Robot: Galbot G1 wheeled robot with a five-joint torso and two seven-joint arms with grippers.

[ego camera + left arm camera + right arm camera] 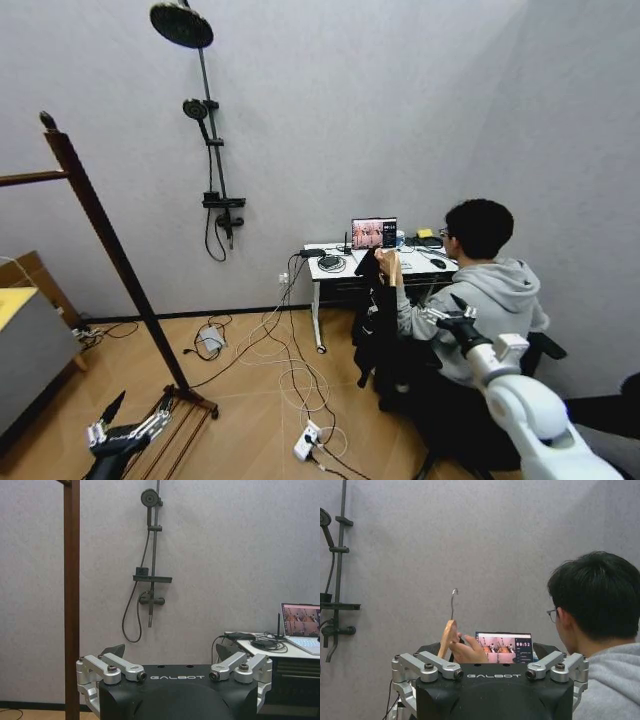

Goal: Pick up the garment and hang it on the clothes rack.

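The clothes rack [105,235] stands at the robot's left. It is a dark reddish-brown wooden frame with a leaning upright, a knob on the top, one horizontal bar that runs out of the head view, and a slatted shelf at the floor. In the left wrist view one upright [71,600] crosses the picture in front of the grey wall. On this wall hangs a black shower stand [207,130].

A person in a grey hoodie [485,300] sits at a white desk [345,268] with an open laptop [374,233], to the robot's right. The person's hand [468,651] holds up the garment [372,320], a black top that hangs down beside the desk, by its light wooden hanger [448,636]. The metal hook of the hanger points upward.

The right gripper [447,310] is raised just behind the person's back. Its fingers are apart and hold nothing, and it is apart from the garment.

The left gripper [135,415] is low, near the foot of the rack. Its fingers are also spread and empty.
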